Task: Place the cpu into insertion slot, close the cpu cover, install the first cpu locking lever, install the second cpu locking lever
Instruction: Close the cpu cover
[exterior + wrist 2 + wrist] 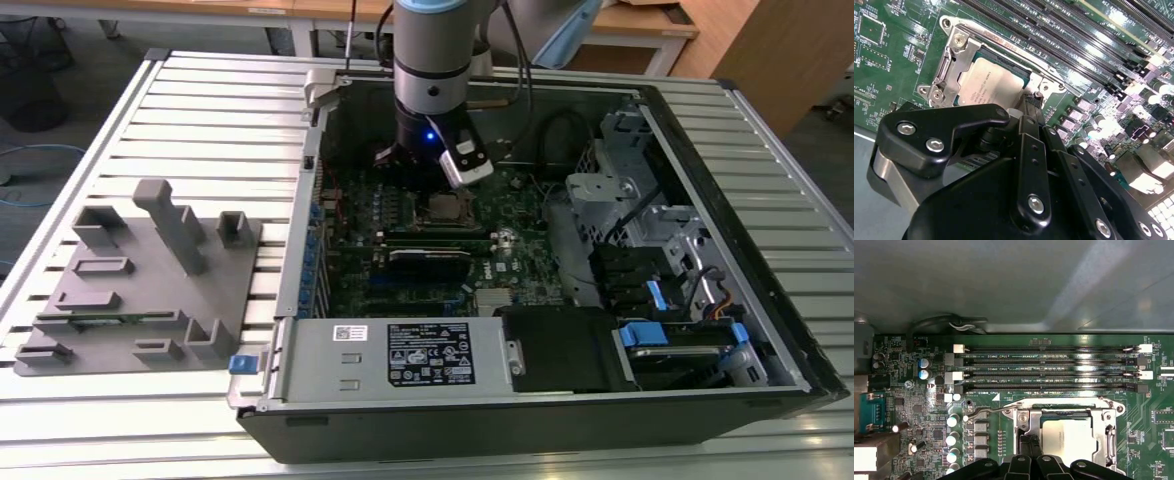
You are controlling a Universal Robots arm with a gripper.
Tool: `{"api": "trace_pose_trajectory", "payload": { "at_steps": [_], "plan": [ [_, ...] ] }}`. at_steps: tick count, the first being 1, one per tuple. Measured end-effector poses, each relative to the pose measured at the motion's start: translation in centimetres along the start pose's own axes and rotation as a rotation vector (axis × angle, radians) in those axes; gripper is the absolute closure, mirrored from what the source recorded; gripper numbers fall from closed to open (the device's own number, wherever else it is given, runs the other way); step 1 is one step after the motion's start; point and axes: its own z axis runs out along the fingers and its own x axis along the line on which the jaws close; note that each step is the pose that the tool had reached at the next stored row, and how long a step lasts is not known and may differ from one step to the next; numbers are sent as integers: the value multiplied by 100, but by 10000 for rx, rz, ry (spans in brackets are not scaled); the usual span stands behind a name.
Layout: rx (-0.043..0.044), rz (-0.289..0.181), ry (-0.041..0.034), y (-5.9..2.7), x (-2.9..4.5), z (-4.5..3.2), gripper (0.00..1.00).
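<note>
Count: 1 cpu (989, 82), 1 insertion slot (442, 207), 1 cpu cover (951, 65). The cpu lies flat in the slot, pale metal top up, on the green board inside the open computer case (747, 130). The cover frame lies down around the cpu, whose top shows through the cutout.

Locking lever (986, 411): 1 wire lever clearly seen in the first wrist view, running along the slot's edge on the memory side, its hooked end sticking out past the slot corner.

Gripper (1030, 440): 1, fingers pressed together, nothing seen between them. Tips sit at the cover's edge on the side toward the round capacitors. Cannot tell if they touch it.

Memory slots (1049, 374): 4 long black rows, just beside the slot.

Outside the case: 1 grey fixture tray (134, 280) on the slatted table (80, 150), at the exterior view's left.
</note>
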Motion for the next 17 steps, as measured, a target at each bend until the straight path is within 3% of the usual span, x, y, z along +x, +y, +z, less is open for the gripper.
{"api": "trace_pose_trajectory", "payload": {
  "at_steps": [10, 17],
  "plan": [
    [-14, 0, -10, 2, -1, -7, 89],
    [-4, 0, -4, 4, -5, -143, 89]
  ]
}}
